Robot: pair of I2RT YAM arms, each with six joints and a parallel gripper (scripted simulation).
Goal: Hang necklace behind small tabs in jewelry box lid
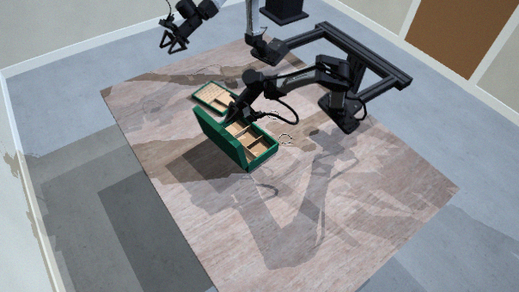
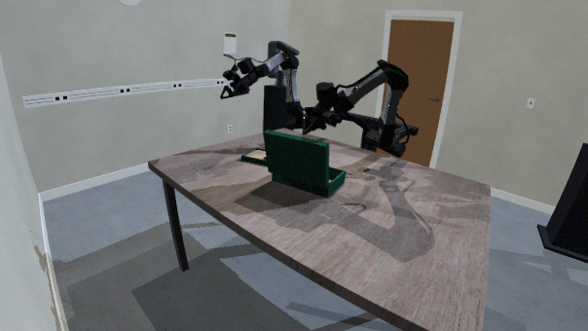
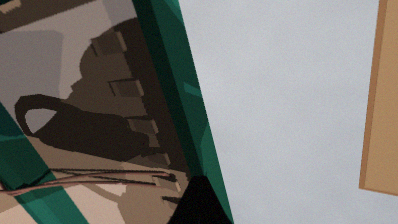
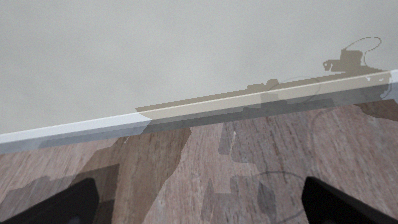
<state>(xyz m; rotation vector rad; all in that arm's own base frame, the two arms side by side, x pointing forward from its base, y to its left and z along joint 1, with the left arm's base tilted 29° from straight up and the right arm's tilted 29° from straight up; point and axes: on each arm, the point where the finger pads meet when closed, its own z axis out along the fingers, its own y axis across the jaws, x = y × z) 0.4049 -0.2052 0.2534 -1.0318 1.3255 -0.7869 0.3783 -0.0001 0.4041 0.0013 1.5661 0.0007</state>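
Note:
The green jewelry box [image 1: 267, 156] [image 2: 337, 185] [image 3: 180, 75] stands with its lid [image 1: 219, 139] [image 2: 297, 161] raised. Small tabs [image 3: 131, 88] line the inside of the lid. The thin necklace reaches one tab, its strands close together; they run left across a green edge and out of the left wrist view. Where they end is hidden. My left gripper [image 1: 227, 121] [image 2: 305, 132] [image 3: 199, 185] is shut, with no strand visible at its tip, beside the lid's top edge near that tab. My right gripper [image 1: 166, 49] [image 2: 223, 97] [image 4: 199, 187] is open and empty, raised far from the box.
A flat green tray [image 1: 207, 106] [image 2: 250, 160] lies beside the box. Two small rings of beads or chain lie on the table, one [image 1: 279, 138] by the box's open side and one near the left arm's cable. A tan panel [image 3: 385, 125] shows in the left wrist view.

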